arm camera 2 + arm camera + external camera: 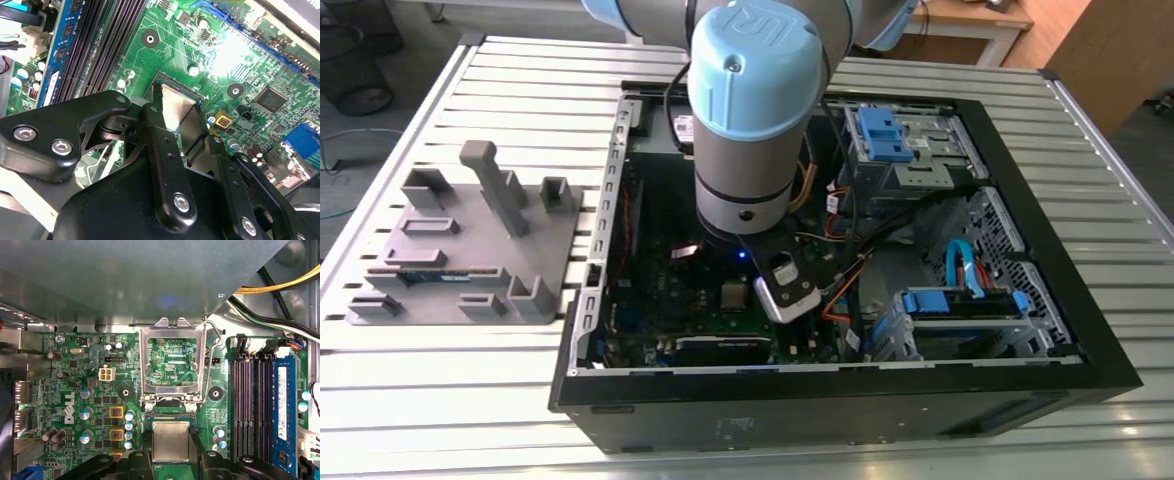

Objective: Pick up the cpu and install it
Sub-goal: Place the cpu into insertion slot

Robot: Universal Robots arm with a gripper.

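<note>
The main risk, as I judge it, is the cpu (171, 441) going into the socket (170, 415) tilted or turned the wrong way. A corner landing first could bend the fine contacts underneath, and a sideways nudge from the gripper (171, 452) could scrape across them. A loose pinch could also let the chip drop crooked. The metal frame (145, 365) stands swung open just beside the socket, so it seems out of the way. The cpu sits low over the socket, silver face up, pinched on two opposite edges between the black fingers (156, 135); whether it touches the socket I cannot tell. In the exterior view the arm (744, 130) reaches straight down into the open computer case (854, 405), toward the circuit board (220, 415).
</note>
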